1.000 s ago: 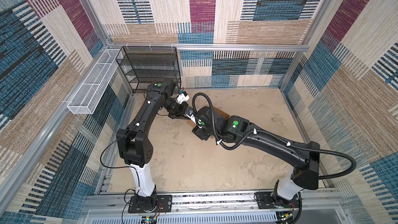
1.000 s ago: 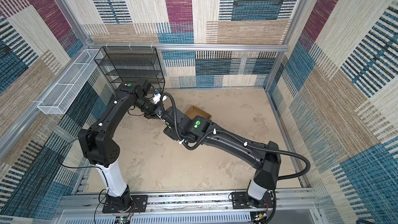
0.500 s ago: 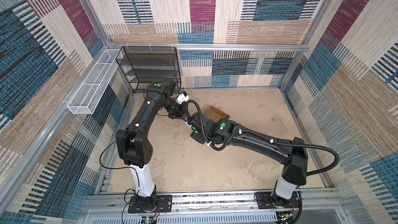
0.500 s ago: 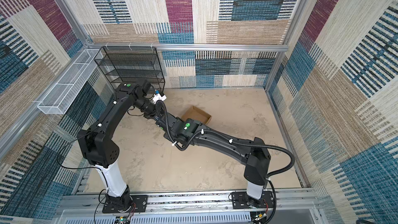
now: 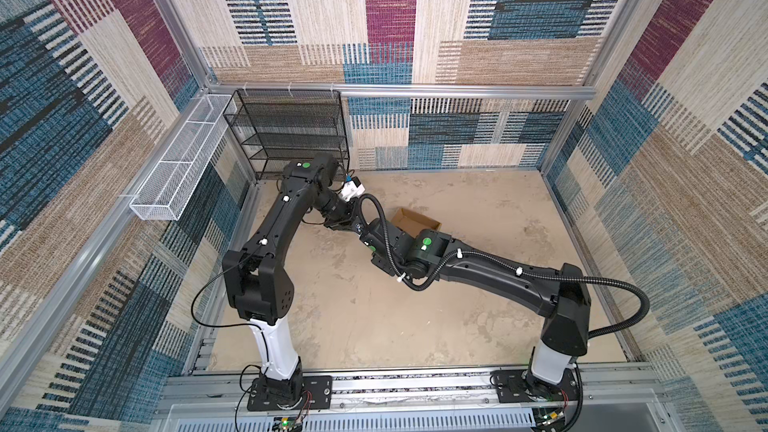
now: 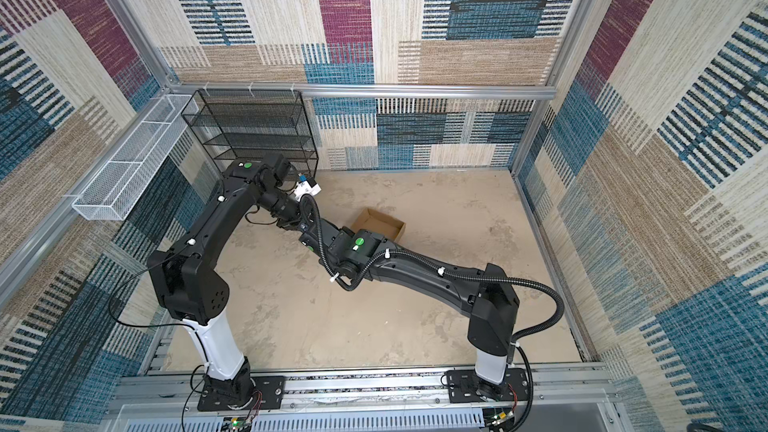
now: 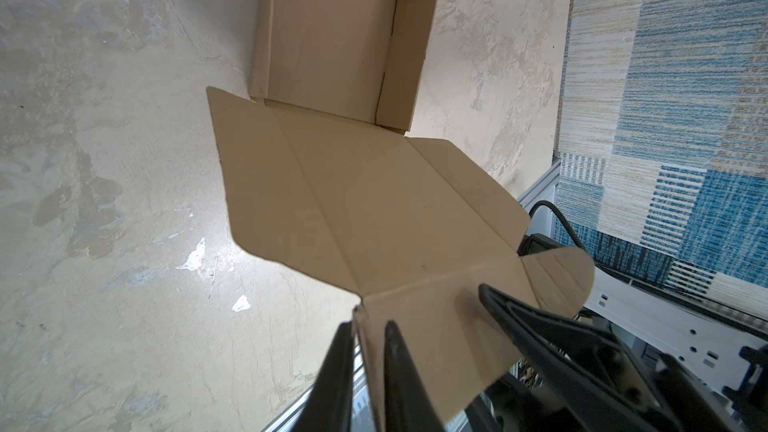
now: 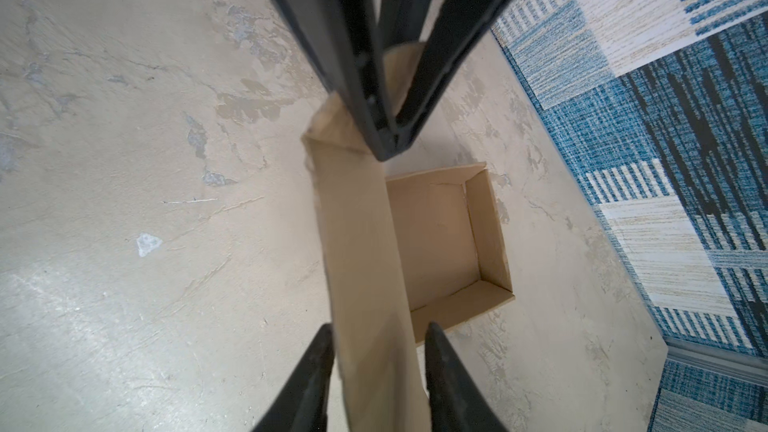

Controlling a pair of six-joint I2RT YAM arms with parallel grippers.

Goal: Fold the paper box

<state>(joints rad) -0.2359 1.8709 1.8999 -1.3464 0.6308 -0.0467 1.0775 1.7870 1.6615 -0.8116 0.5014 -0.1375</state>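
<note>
While the table (image 5: pixel 374 326) looks unchanged, the right arm (image 5: pixel 478 272) has swung leftward since a second ago, baring more of the paper box (image 5: pixel 415 220) just below frame centre. The right gripper (image 8: pixel 379 326) straddles its raised lid and the left gripper (image 7: pixel 369 326) a flap's edge. I cannot tell whether either pinches.

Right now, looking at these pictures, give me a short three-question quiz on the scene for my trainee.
1. True or false: the paper box has its lid shut over the tray.
2. In the right wrist view, what lies between the fingers of the right claw? A) a panel of the box B) a cup C) nothing
3. What colour is the mesh rack by the back wall?
Key: 1 false; 2 A; 3 black.
</note>
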